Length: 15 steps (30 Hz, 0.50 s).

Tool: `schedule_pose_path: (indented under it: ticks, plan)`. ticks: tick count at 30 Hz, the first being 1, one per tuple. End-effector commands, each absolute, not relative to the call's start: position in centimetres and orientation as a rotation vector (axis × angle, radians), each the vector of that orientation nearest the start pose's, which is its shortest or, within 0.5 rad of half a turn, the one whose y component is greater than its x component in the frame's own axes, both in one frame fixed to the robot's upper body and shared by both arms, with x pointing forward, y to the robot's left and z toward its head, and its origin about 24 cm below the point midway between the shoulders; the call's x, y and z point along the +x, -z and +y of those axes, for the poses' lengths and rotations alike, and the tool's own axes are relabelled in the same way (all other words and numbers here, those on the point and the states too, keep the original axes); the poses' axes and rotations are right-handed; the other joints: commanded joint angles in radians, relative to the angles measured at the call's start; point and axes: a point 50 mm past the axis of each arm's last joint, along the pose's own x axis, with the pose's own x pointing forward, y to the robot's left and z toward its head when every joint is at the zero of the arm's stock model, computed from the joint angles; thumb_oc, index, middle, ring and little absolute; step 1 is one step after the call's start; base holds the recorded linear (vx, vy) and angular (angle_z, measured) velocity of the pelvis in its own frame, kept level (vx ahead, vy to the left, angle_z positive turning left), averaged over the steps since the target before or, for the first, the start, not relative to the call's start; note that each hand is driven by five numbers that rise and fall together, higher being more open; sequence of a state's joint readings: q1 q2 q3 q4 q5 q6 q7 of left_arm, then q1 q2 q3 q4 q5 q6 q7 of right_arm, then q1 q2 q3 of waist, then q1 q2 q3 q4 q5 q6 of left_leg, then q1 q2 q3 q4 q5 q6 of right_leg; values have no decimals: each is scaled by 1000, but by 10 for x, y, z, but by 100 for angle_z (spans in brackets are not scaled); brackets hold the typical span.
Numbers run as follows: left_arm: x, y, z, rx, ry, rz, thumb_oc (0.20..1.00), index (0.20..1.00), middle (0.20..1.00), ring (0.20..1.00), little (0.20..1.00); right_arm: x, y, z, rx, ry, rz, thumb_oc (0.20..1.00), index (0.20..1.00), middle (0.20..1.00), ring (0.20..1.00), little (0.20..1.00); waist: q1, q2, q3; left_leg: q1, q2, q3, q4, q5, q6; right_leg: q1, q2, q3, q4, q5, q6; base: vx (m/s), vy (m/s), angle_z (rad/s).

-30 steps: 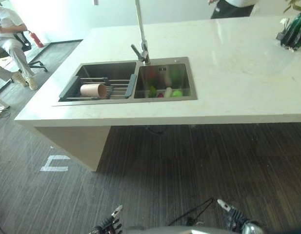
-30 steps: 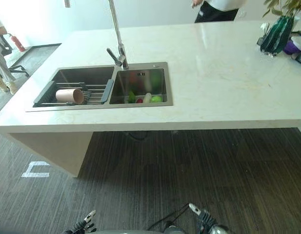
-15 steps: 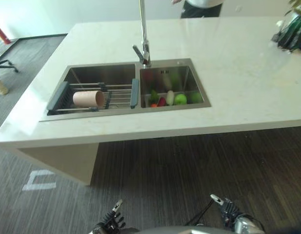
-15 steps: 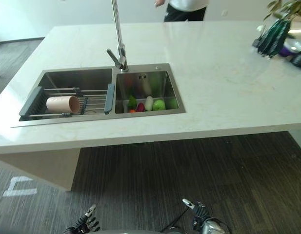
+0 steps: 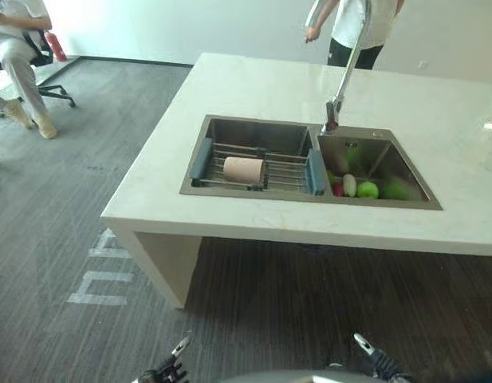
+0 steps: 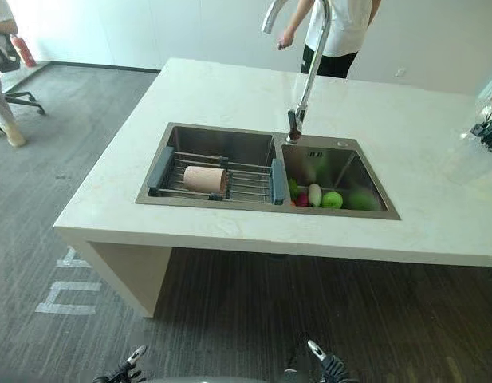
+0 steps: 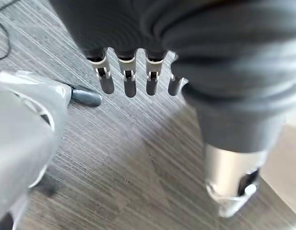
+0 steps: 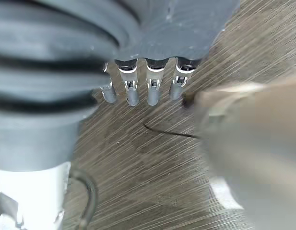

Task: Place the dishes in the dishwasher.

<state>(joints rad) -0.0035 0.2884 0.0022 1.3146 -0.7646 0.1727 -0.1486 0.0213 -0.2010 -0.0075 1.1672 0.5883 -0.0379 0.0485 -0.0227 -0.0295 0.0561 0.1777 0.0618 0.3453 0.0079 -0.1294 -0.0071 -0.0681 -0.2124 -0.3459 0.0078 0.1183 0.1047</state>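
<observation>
both hands hang low over the floor, left hand (image 7: 128,76) and right hand (image 8: 148,86) with fingers straight, holding nothing; the pink cup (image 5: 243,170) lies on its side on the sink rack (image 5: 281,171) (no legible writing).

Beige cup (image 5: 244,169), pale marbled counter (image 5: 253,88), dark striped floor (image 5: 309,295).

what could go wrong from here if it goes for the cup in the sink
The pink cup lies on its side on the wire rack over the left basin, so it may roll away from a hand's touch. The tall faucet leans over the sink and could be knocked on a reach. A person stands at the counter's far side. The left hand and right hand hang open, low near the floor.
</observation>
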Motion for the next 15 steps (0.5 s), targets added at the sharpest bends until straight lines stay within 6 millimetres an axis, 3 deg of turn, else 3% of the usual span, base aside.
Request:
schedule_pose_path:
  ticks: [1,6,10,11,12,14,15]
  plan:
    - [84,160,248,-557,-492,1221,1000,1000,1000,1000,1000,113,151,-247,336,452,1000,1000,1000,1000,1000,1000,13,-13,12,-114,171,-55,-95,157,-128,127,-95,-20,-95,-37,114,133,-98,-5]
    - [81,160,252,-482,-490,1241,1000,1000,1000,1000,1000,100,157,-238,332,403,1067,1000,1000,1000,1000,1000,14,-7,-3,-96,184,-18,-95,157,-126,134,-82,-39,-95,-42,119,126,-222,4]
    - [68,163,252,-429,-516,1248,1000,1000,1000,1000,1000,101,158,-232,365,354,1095,1000,1000,1000,1000,1000,25,1,1,-57,212,8,-90,187,-154,159,-24,-22,-95,-71,87,172,-317,-4]
    - [65,164,249,-404,-487,1258,1000,1000,1000,1000,1000,101,158,-231,347,326,1112,1000,1000,1000,1000,1000,30,-2,10,-69,208,9,-26,167,-161,166,-19,-17,-95,-74,80,177,-313,-30]
    - [68,164,245,-379,-451,1254,1000,1000,1000,1000,1000,103,158,-233,316,308,1130,1000,1000,1000,1000,1000,44,-2,28,-139,192,-37,99,147,-169,176,-14,-3,-95,-83,68,83,-147,-39]
    - [70,165,239,-424,-478,1239,1000,1000,1000,1000,1000,108,156,-235,292,305,1144,1000,1000,1000,1000,1000,53,14,42,-180,204,-64,49,187,-176,179,-8,18,-95,-94,68,54,41,-41]
    - [73,165,237,-439,-477,1235,1000,1000,1000,1000,1000,109,156,-236,286,303,1151,1000,1000,1000,1000,1000,48,22,50,-166,226,-37,-5,218,-179,181,-8,13,-95,-96,70,39,150,-41]
